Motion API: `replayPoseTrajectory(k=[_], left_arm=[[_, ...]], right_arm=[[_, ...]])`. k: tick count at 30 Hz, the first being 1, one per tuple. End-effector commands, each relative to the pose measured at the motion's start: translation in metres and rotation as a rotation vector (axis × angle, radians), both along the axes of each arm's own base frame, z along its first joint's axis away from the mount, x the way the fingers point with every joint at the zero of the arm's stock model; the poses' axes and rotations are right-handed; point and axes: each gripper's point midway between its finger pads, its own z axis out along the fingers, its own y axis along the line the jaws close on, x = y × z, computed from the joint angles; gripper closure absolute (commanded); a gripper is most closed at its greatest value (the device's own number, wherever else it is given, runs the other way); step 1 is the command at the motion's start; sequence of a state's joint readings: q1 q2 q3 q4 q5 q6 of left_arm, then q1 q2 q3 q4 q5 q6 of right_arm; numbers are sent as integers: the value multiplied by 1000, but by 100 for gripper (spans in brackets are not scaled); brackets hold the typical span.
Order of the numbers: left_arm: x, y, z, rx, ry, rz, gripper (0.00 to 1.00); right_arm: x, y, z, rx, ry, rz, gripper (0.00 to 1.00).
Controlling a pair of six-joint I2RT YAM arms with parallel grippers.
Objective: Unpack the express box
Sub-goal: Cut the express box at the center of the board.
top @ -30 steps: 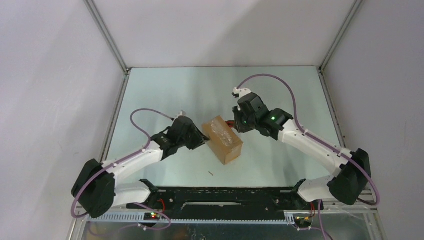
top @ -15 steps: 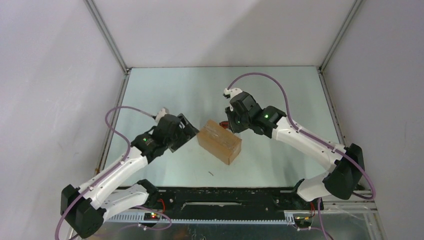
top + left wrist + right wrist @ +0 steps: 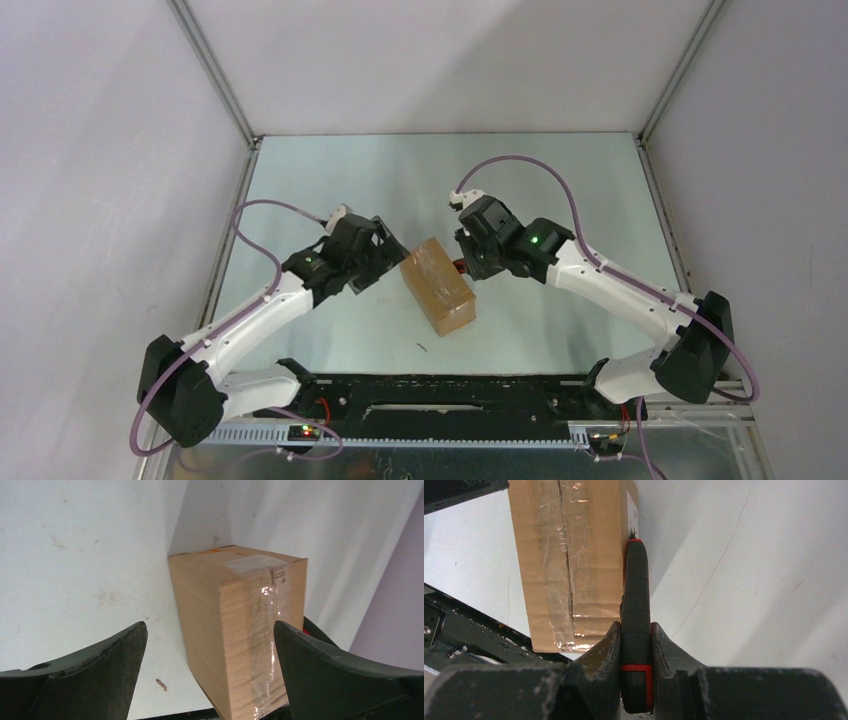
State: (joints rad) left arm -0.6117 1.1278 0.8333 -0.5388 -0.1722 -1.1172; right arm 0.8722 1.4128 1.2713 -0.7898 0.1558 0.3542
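From above, the left gripper (image 3: 390, 262) stands with its jaws spread wide, just beside the far-left end of the express box (image 3: 438, 283) and not touching it. The right gripper (image 3: 464, 262) has its fingers drawn together at the far-right side of the same box. The box lies flat near the middle of the pale worktop (image 3: 560, 190), between the two grippers. Its long side slants from far-left to near-right, and its taped face is up. A small dark speck (image 3: 423, 348) lies on the worktop nearer the arm bases.

In the left wrist view, the two dark fingers (image 3: 100, 670) sit low at either edge of the picture, well apart. The brown carton stands beyond the gap between them, clear of both. Clear tape (image 3: 262, 630) runs along its upper face, and a pale patch of tape crosses the top edge.

In the right wrist view, the fingers (image 3: 601, 655) are pinched on a utility knife (image 3: 636, 610) with a black body and red trim. The knife runs along the carton's side, its tip close by the edge of a white label (image 3: 631, 510). Whether the tip touches the cardboard cannot be told. The flap seam (image 3: 569, 565) runs lengthwise under clear tape.
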Motion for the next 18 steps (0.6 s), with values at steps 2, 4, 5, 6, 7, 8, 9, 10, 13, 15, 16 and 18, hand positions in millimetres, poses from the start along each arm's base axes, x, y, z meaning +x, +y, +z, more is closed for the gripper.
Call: replayPoseTrajectory(k=[2,4,5,6,7,8,9,10,13,15,16,18], left_arm=[[16,-17,16,-65,-57,-37,2],[14,-21,6,-51,-19,-64,8],[13,-24,-1,-50,3,-74,11],[12,-26,-5,-53,17,-81,13],[12,-29,-10,-62,26,-93,14],[13,-32,-12,-69,27,-101,14],[13,-34,-15,-73,29,-110,15],[14,-36,-16,-76,26,-122,15],[14,-39,-18,-80,35,-130,16],[12,-36,-24,-75,51,-116,16],[11,-35,-26,-75,56,-113,16],[8,-36,-31,-80,70,-113,16]], right_arm=[[8,-12,20,23,-56,-79,100],[16,-20,26,12,-82,-128,100],[20,-26,30,3,-104,-154,100],[24,-30,36,0,-124,-177,100],[27,-34,42,3,-145,-190,100],[30,-35,50,6,-167,-196,100],[32,-37,57,7,-185,-202,100],[33,-39,64,6,-201,-204,100],[35,-39,84,27,-240,-197,100],[33,-33,100,69,-257,-167,100],[31,-26,108,94,-261,-137,100],[26,-13,121,130,-269,-82,100]])
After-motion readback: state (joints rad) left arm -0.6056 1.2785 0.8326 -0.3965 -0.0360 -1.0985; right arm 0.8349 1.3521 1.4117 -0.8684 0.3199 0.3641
